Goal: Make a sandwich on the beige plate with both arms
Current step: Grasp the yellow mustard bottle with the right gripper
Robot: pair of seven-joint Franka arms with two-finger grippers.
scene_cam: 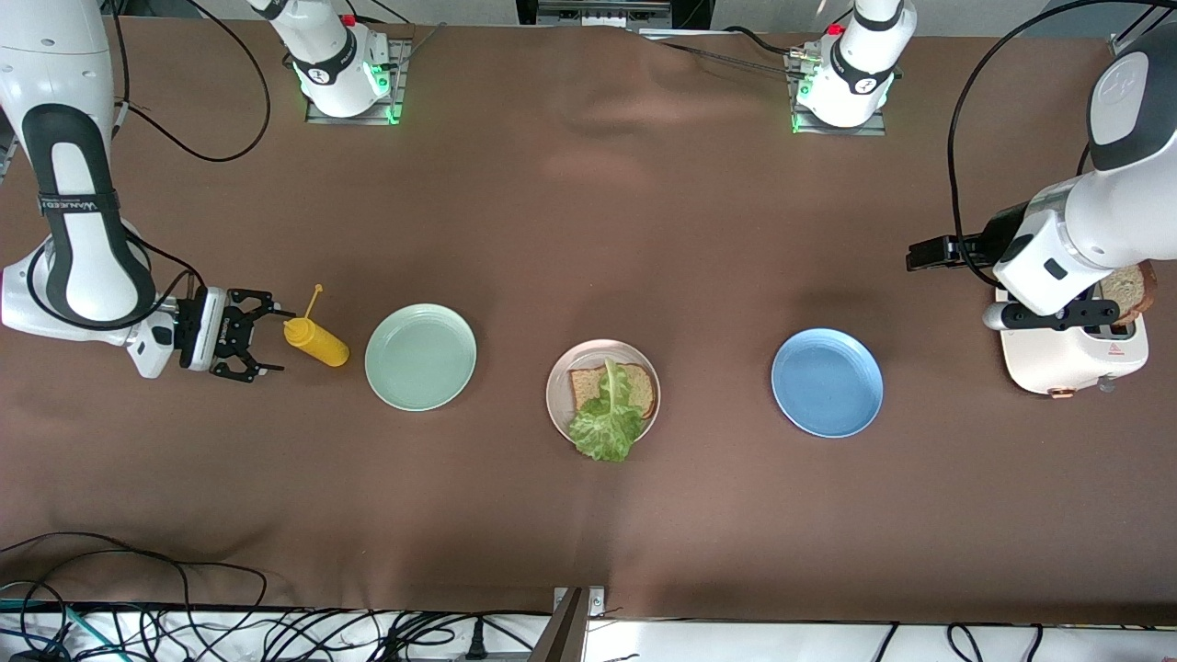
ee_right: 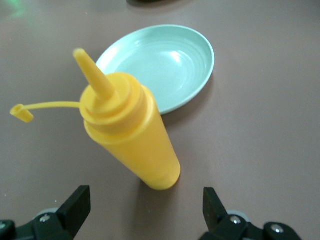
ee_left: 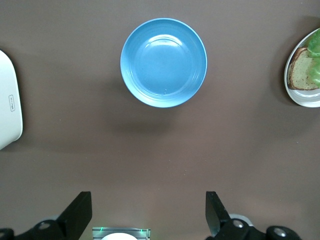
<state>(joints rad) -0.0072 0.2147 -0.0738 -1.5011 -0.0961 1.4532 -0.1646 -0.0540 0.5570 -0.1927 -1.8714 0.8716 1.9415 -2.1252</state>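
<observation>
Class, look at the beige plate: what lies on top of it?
On the beige plate lies one bread slice with a lettuce leaf on top. The leaf hides the middle of the slice. No second slice is on it.

Three plates sit in a row across the bench (scene_cam: 588, 533). The middle plate (scene_cam: 563, 368) carries a bread slice (scene_cam: 588, 384) with a lettuce leaf (scene_cam: 607, 418) on it. A bottle (scene_cam: 315, 341) stands beside the plate (scene_cam: 420, 357) toward the right arm's end. A toaster (scene_cam: 1071, 363) holding bread (scene_cam: 1129, 290) stands past the plate (scene_cam: 827, 382) toward the left arm's end.
</observation>
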